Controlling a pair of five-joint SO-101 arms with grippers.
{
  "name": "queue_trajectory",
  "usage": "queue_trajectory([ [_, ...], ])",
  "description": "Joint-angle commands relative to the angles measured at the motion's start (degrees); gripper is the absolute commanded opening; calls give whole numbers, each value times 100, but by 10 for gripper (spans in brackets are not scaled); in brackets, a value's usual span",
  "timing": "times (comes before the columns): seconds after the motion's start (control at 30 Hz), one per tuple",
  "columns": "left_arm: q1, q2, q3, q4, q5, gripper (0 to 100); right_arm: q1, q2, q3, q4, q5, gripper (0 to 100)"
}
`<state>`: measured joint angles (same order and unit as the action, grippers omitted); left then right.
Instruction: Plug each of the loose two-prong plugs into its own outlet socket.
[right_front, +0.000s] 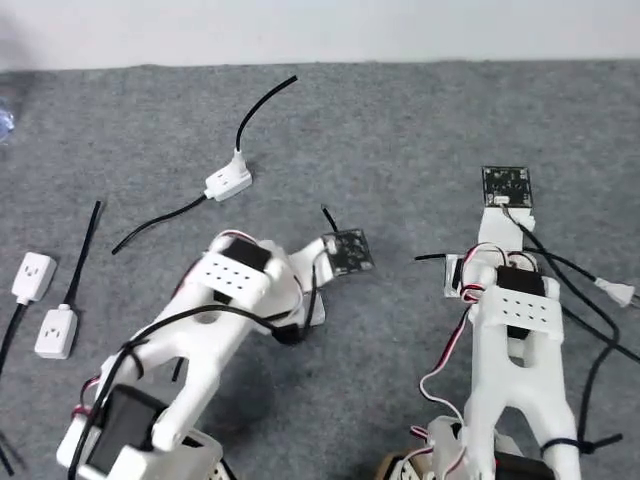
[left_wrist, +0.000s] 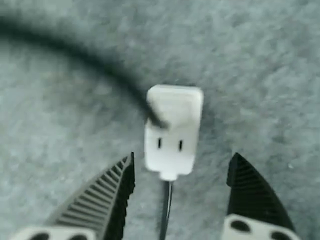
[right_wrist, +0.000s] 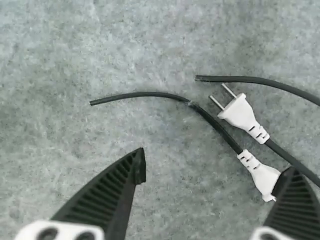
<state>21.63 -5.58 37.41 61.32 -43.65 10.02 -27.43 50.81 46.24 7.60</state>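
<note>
So, plug (right_wrist: 240, 112): we judge it light, rigid; hold its moulded body.
Left gripper (left_wrist: 183, 156): part open, empty, over socket (left_wrist: 172, 130).
Right gripper (right_wrist: 216, 160): open wide, empty.

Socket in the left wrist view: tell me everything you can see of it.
The socket is a small white block with rounded corners, plastic by the look. It lies flat on the grey felt-like table cover, face up, its two narrow slots empty. A thin black cord leaves the end nearer the left gripper, whose open fingers flank that end without touching it. A blurred black cable ends over its far part; whether they touch is unclear.
</note>
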Motion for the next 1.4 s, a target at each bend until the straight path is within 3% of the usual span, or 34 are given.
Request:
queue_trajectory([
  [0.0, 211, 290, -215, -246, -158, 286, 84, -84, -26, -84, -26, 387],
  [0.13, 202, 1020, -303, -580, -211, 287, 48, -92, 44, -75, -26, 387],
  [0.63, 193, 2277, -1956, 765, -580, 280, 31, -92, 123, -101, -26, 387],
  [0.73, 193, 2541, -2264, 941, -580, 204, 31, -92, 123, -101, -26, 387],
  [0.87, 105, 2769, -2607, 941, -589, 15, -66, -92, 123, -110, -26, 387],
  [1.03, -360, 2655, -3125, 1240, -589, 12, -145, -92, 202, -154, -26, 387],
  [1.2, -1354, 1802, -4277, 2022, -589, 12, -145, -92, 229, -277, -26, 387],
  [1.37, -2189, 1398, -4945, 2092, -580, 13, -154, -92, 229, -295, -26, 387],
])
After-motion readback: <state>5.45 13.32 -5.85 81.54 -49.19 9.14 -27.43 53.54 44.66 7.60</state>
